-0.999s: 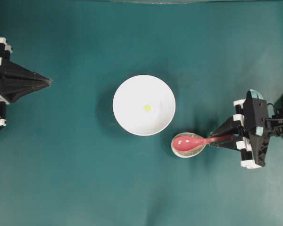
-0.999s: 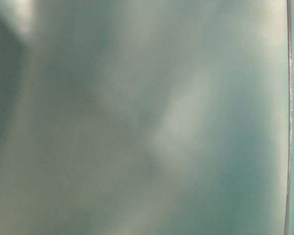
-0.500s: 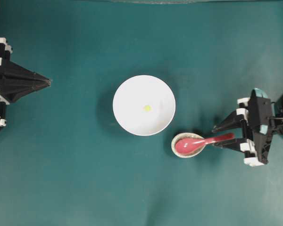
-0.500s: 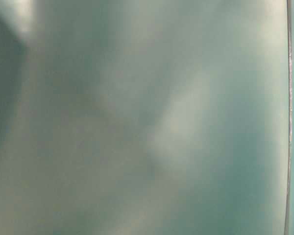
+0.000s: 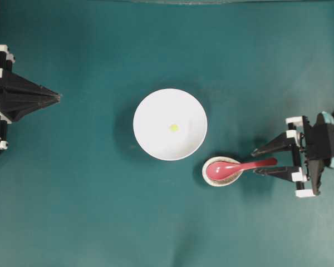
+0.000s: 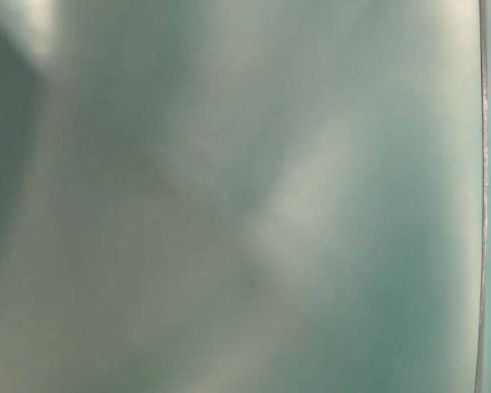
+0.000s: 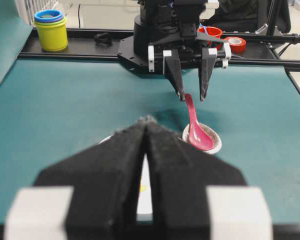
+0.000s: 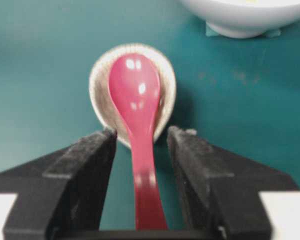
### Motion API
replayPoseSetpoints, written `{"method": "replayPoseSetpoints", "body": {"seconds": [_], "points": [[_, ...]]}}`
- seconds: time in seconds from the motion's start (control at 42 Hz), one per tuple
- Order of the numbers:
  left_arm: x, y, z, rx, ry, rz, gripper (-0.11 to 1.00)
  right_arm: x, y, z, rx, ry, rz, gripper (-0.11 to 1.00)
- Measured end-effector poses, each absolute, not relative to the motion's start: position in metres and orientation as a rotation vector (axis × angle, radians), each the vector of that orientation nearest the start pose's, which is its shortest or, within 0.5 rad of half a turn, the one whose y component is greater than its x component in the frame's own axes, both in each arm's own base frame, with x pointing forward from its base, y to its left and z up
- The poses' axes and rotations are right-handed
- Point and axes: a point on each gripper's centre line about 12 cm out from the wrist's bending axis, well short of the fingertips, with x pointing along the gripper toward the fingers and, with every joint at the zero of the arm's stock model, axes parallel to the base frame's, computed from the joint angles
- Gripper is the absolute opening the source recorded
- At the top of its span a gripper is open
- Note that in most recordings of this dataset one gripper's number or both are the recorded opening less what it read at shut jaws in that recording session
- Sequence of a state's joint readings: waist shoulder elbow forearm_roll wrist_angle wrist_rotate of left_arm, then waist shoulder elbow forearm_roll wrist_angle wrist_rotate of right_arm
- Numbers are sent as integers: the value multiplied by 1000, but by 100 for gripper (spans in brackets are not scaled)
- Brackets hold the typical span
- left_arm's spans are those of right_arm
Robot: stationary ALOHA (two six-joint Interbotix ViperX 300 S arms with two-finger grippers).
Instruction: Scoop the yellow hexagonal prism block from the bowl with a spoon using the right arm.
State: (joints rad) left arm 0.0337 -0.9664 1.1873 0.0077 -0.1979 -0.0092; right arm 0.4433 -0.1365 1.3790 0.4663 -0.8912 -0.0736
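As we compare with a second back:
right end effector (image 5: 265,161): retreated, now spread open astride the spoon (image 5: 234,167) handle, gripping nothing.
left end effector (image 5: 57,97): closed, empty.
task: we judge grasp undone; yellow hexagonal prism block (image 5: 173,127) unscooped.

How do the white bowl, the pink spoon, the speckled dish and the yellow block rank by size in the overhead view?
Largest to smallest:
1. white bowl
2. pink spoon, longer than the dish but slimmer
3. speckled dish, partly covered by the spoon's scoop
4. yellow block, a small speck inside the bowl
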Motion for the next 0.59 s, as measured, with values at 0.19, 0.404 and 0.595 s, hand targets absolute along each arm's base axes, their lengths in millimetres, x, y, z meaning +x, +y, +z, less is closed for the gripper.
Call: {"method": "replayPoseSetpoints", "body": {"seconds": [0.19, 0.404, 0.595], "points": [[198, 6, 278, -2, 23, 32, 0, 217, 57, 93, 25, 368, 36, 51], [198, 6, 278, -2, 23, 32, 0, 217, 58, 84, 28, 375, 39, 51], [198, 6, 278, -2, 21, 32, 0, 218, 60, 77, 23, 394, 49, 51]]}}
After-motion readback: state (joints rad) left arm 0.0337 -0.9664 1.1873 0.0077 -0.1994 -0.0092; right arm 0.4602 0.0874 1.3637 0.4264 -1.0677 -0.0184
